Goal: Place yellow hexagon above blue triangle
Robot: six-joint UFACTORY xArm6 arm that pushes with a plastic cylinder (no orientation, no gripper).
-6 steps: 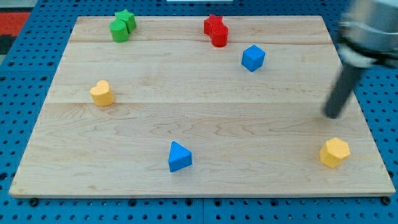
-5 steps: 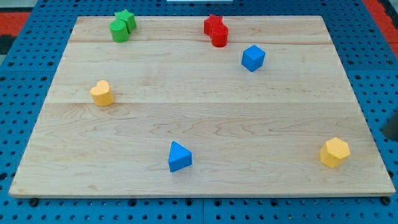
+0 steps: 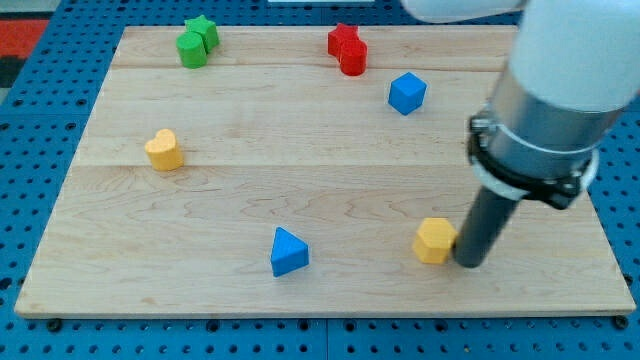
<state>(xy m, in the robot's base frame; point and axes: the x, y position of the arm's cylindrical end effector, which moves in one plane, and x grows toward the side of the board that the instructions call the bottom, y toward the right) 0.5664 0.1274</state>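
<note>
Camera view, counter: a pale wooden board [image 3: 300,180] lies on a blue pegboard surface and carries all the small coloured blocks.
Camera view, rod: there is no hand on this arm to be wide or narrow, only a straight dark rod under a grey and white housing; my tip [image 3: 467,263] rests on the board at the view's lower right.
Camera view, task's thing: the small yellow hexagon block [image 3: 435,240] sits just to the view's left of my tip, touching it or as good as touching; I cannot make out a gap.
Camera view, target: the blue triangle block [image 3: 288,251] lies well to the view's left of the hexagon, near the view's bottom edge of the board.
Camera view, others: a yellow heart-like block [image 3: 163,150] at the view's left, a green star block [image 3: 197,41] at top left, a red star block [image 3: 347,48] at top centre, a blue cube [image 3: 407,93] right of that.
Progress: the hexagon is level with the triangle, not above it, so I judge the job well short of done. What is left is to carry it further to the view's left and then up, until it rests on the top side of the triangle.
Orientation: the hexagon lies flat with its six-sided face up; it is compact, with no long axis I can pick out. The triangle's apex points toward the view's top left.
</note>
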